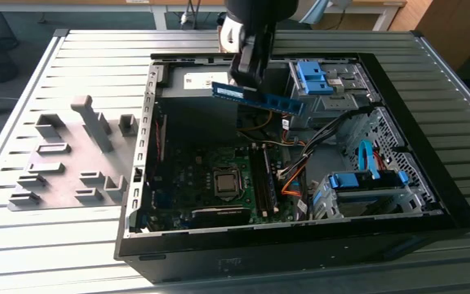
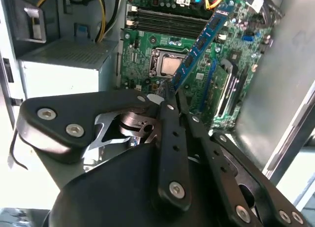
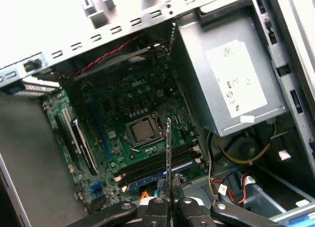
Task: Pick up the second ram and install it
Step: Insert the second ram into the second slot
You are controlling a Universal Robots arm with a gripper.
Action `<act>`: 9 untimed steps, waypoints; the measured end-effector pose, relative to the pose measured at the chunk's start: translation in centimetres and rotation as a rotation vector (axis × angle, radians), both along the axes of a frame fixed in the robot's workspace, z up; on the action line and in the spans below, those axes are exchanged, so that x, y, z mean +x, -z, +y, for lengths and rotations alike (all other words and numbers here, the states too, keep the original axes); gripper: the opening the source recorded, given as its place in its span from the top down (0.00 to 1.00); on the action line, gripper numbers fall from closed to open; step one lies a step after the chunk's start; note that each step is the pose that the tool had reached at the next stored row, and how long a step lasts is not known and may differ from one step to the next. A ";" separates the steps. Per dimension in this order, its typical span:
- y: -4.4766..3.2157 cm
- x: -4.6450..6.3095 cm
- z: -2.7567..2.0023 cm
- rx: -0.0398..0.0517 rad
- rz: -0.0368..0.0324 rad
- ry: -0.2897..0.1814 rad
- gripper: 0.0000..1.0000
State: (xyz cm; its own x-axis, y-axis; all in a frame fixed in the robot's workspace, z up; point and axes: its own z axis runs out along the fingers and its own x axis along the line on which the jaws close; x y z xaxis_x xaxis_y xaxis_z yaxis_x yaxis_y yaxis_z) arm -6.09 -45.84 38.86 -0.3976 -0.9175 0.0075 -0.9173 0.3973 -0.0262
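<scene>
- The scene is a ribbed grey metal table (image 1: 71,245) with an open computer case (image 1: 300,236) lying on its side, and a set of grey fixture blocks (image 1: 63,165) at the exterior view's left.
- Nearest in the second wrist view, the gripper (image 2: 173,96) has its black fingers (image 2: 170,138) pressed together near the middle of the second ram (image 2: 202,42), a blue-green stick held in the air, well above the motherboard (image 1: 210,165).
- In the first wrist view the stick (image 3: 168,153) shows edge-on, rising from the closed fingertips (image 3: 158,207).
- Risk: held near its middle, it could pivot in the grip, so it would meet a slot tilted and jam.
- Below, the long black memory slots (image 3: 157,165) lie just beside the processor socket (image 3: 142,131); a small offset could put the stick on a slot wall or a neighbouring slot.
- Farther off, orange and yellow cables (image 1: 296,174) run near the slots and could snag a free end.
</scene>
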 end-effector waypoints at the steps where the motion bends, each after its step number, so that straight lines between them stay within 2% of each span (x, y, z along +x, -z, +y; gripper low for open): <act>1: 0.02 0.0 0.00 -0.0004 0.0000 0.016 0.86; 9: 0.12 0.0 0.00 -0.0043 0.0000 0.150 0.86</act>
State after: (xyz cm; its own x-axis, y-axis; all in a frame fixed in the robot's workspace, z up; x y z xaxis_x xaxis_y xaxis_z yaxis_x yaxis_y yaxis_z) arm -6.09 -45.84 38.74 -0.5305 -0.8476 0.0113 -0.8475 0.5300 -0.0282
